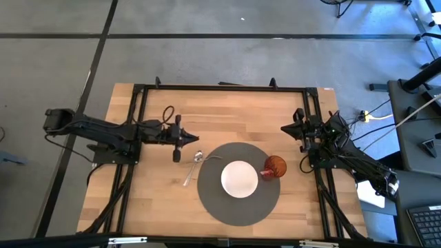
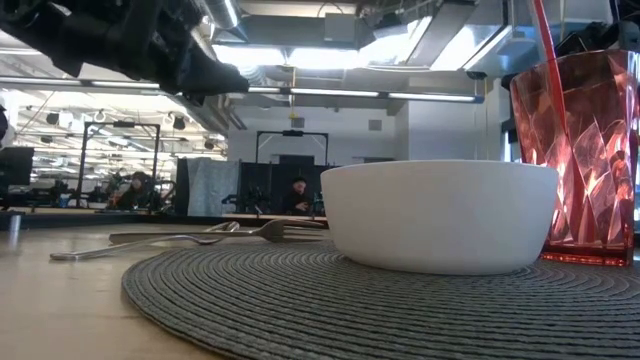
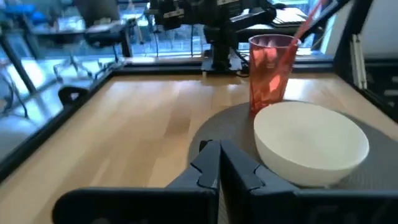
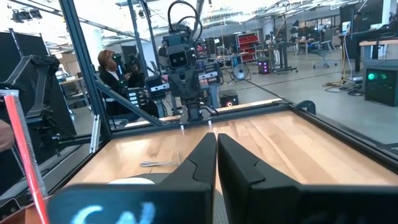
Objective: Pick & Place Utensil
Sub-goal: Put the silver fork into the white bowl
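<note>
On the wooden table (image 1: 158, 200) sits a round grey woven placemat (image 1: 238, 207) with a white bowl (image 1: 239, 178) in its middle. A red faceted plastic cup (image 1: 274, 167) with a red straw in it stands on the mat's right part, just beside the bowl.

The utensils lie at the mat's left edge: a spoon (image 1: 195, 165) and a fork (image 1: 207, 160), both silver, close together and crossing or touching near their heads, the handles angled across the bare wood. From table height the spoon's head rests right at the mat's edge, flat on the table, and the fork's head on the mat.

The left gripper (image 1: 198, 139) hangs above the table, a little behind and left of the utensils, its fingers (image 3: 210, 163) pressed together with nothing between them. It touches neither spoon nor fork.

The right gripper (image 1: 282, 128) waits near the table's right rear, behind the cup, its fingers (image 4: 205, 155) also closed narrow and holding nothing.

Beyond the table a black frame (image 1: 220, 88) rings the work area, and a person (image 4: 112, 74) sits in the room behind it.
</note>
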You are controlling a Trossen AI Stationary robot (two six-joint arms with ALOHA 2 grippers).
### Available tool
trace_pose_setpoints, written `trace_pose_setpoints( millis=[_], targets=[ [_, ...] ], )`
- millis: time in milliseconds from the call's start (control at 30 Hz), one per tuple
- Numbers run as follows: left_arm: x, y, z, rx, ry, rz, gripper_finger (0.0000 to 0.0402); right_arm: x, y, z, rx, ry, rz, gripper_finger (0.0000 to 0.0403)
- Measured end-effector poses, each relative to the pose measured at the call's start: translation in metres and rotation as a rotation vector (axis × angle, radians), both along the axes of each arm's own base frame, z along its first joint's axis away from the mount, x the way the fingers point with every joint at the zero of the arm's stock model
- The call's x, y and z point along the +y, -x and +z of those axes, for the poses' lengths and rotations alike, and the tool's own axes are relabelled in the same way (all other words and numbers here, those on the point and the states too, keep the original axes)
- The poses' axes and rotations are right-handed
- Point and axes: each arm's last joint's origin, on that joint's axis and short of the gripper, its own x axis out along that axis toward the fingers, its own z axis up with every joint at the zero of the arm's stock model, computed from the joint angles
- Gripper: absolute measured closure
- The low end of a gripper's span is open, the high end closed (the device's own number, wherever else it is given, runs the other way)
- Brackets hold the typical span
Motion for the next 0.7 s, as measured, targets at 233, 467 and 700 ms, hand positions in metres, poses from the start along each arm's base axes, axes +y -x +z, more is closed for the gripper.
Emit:
trace_pose_setpoints(
  millis=[233,467,700],
  targets=[
    [0.005,0.025,-0.008,-0.112,0.072,0.059,0.04,0.0,0.0,0.0,0.001,0.001,0.015,0.0386],
    [0.008,0.036,-0.03,-0.08,0.167,0.199,0.0399,0.0,0.0,0.0,0.001,0.002,0.015,0.0386],
    [0.01,0.038,-0.037,-0.02,0.15,0.253,0.0399,0.0,0.0,0.0,0.001,0.002,0.015,0.0386]
  ],
)
